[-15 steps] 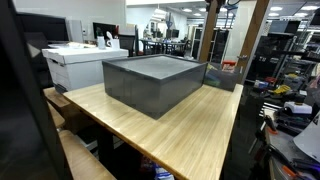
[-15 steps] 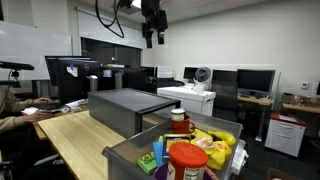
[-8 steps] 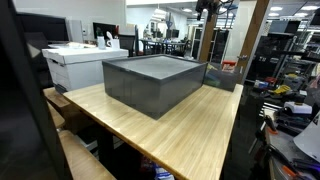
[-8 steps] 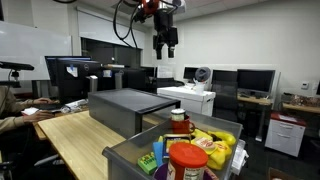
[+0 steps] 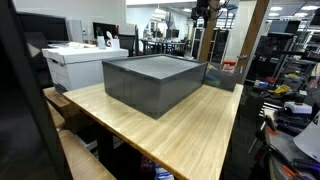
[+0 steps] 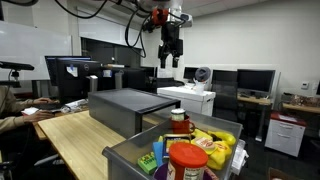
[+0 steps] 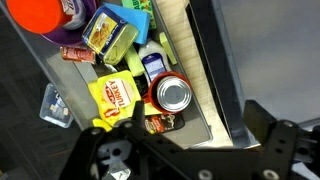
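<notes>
1. The gripper (image 6: 171, 62) is seen high in the upper middle of an exterior view, its two fingers held apart with nothing between them. In the wrist view the gripper (image 7: 190, 160) is shown as dark parts along the bottom edge.
2. Below it, a grey open bin (image 7: 200, 50) is seen from above in the wrist view, packed with groceries. In an exterior view the same bin (image 6: 125, 158) is placed at the bottom centre, on the near end of a wooden table (image 6: 75, 130).
3. Near the centre of the wrist view a can (image 7: 172, 93) with a shiny silver top is seen standing upright, held in a red mug, with a yellow packet (image 7: 115, 97) to its left.
4. A white bottle with a blue label (image 7: 152, 62) is wedged just above the can, and a red lid (image 7: 45, 12) is cut off at the upper left corner.
5. A large dark grey box (image 6: 125, 105) is set on the table beyond the bin, with a white box (image 6: 190, 98) behind it.
6. Counted: one bin, one can, one red mug, one yellow packet, one capped bottle, one red lid, one large box, one white box.
</notes>
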Controlling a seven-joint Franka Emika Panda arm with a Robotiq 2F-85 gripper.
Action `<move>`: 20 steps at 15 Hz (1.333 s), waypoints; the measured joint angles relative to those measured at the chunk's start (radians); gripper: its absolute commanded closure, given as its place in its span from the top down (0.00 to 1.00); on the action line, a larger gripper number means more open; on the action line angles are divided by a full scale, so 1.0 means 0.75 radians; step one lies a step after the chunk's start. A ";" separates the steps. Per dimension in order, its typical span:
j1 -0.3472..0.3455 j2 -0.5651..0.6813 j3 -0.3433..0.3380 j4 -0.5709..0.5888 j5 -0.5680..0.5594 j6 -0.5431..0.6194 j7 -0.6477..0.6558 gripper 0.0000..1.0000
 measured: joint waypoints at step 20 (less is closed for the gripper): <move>-0.070 0.385 0.022 0.327 0.002 0.006 0.000 1.00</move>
